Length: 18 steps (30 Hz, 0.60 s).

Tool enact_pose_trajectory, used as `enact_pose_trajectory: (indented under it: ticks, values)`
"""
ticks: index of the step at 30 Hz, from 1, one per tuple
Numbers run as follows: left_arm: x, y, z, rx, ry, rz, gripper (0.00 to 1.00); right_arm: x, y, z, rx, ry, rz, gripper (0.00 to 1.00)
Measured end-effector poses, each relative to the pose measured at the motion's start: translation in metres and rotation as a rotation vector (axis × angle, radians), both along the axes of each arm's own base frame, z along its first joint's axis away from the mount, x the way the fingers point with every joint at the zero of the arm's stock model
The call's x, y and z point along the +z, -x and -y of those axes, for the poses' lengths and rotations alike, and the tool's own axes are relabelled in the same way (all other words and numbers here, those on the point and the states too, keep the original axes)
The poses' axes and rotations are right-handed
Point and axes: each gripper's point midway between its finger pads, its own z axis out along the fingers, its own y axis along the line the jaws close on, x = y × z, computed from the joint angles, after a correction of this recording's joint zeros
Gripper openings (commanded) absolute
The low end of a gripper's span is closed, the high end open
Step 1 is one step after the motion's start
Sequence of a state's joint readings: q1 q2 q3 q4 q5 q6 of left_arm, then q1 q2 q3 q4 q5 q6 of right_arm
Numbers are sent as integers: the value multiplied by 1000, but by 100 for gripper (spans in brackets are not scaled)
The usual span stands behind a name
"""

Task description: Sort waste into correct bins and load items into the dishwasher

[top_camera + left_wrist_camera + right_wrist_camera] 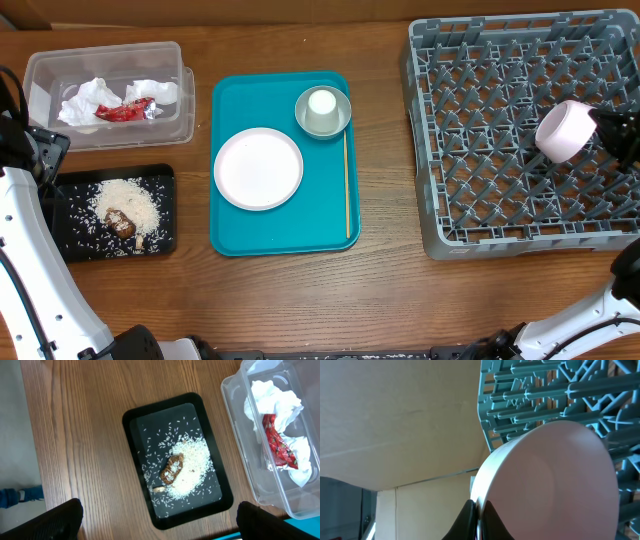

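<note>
You're mid-loading: your right gripper (603,128) pinches the rim of the pinkish-white dish (562,130), tilted over the grey dish rack (480,100) at frame right, so next seat it between pegs and release; your left gripper (159,522) hangs spread, empty.

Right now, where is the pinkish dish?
Overhead view, far right: the pinkish dish is gripped by the right tool, tilted over the grey dish rack.
</note>
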<state>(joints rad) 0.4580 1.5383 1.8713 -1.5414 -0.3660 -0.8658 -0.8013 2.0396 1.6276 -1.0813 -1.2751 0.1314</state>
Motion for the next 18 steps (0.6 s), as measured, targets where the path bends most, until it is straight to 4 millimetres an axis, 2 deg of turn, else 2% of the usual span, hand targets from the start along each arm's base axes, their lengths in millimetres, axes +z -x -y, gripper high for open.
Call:
enact_pose_trajectory:
  ticks: [12,16,17,18]
  values:
    - [0,0,0,0,0,0,100,-10,10,14,-55,-9,-87,6]
    - [0,0,0,0,0,0,100,-17,16,21,-80,-6,-133,31]
    - [0,0,0,0,0,0,100,-18,18,24,-89,-2,-143,44]
    - [0,0,0,0,0,0,100,-20,20,26,-96,-2,-155,51]
